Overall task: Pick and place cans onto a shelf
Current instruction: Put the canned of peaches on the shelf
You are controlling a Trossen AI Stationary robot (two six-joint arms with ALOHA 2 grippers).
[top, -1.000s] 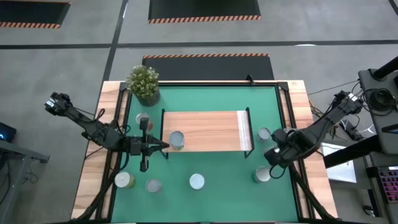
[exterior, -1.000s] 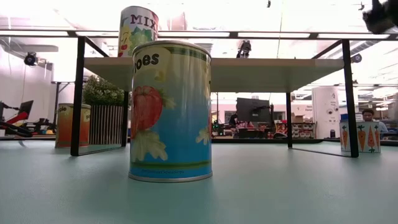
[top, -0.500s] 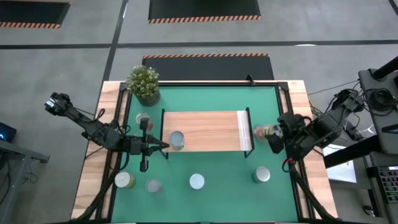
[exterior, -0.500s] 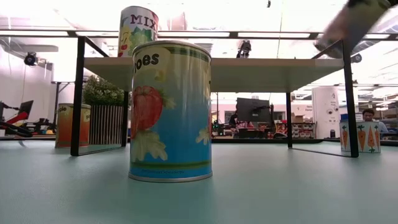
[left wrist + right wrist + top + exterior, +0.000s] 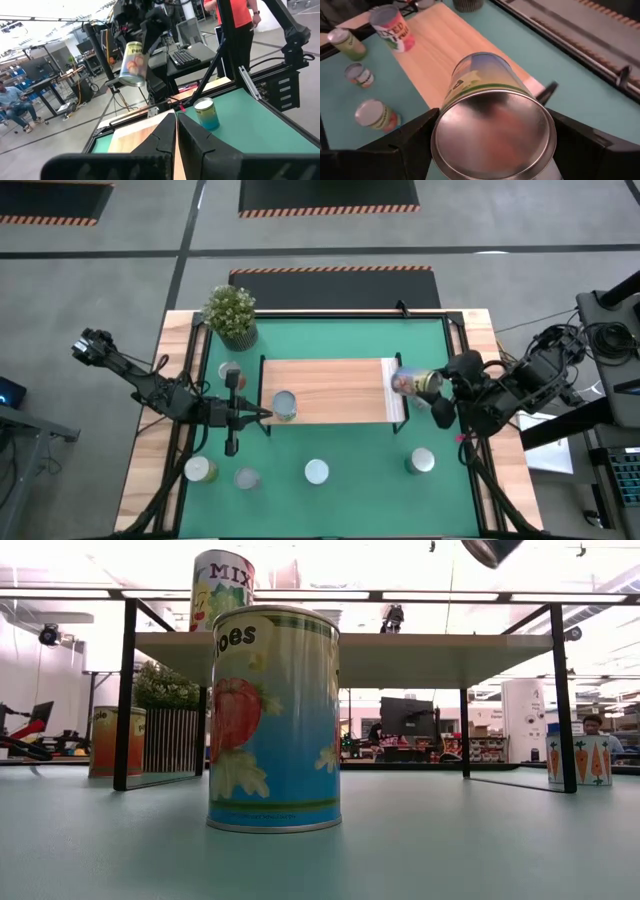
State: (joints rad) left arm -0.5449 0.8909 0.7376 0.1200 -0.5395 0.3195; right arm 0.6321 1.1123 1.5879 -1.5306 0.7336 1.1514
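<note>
One camera looks straight down on the green-matted worktop [image 5: 330, 450]; another sits at its surface, facing level; both share the light-wood, black-framed shelf [image 5: 325, 390] [image 5: 400, 652].

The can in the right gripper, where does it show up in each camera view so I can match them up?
High view: the held can lies tilted over the shelf's paler right end.
Low view: only its end shows at the top edge, above the shelf.
Left wrist view: in the air, upper left of centre.
Right wrist view: fills the centre between the right gripper's fingers.
Shared landmark: the shelf.
</note>
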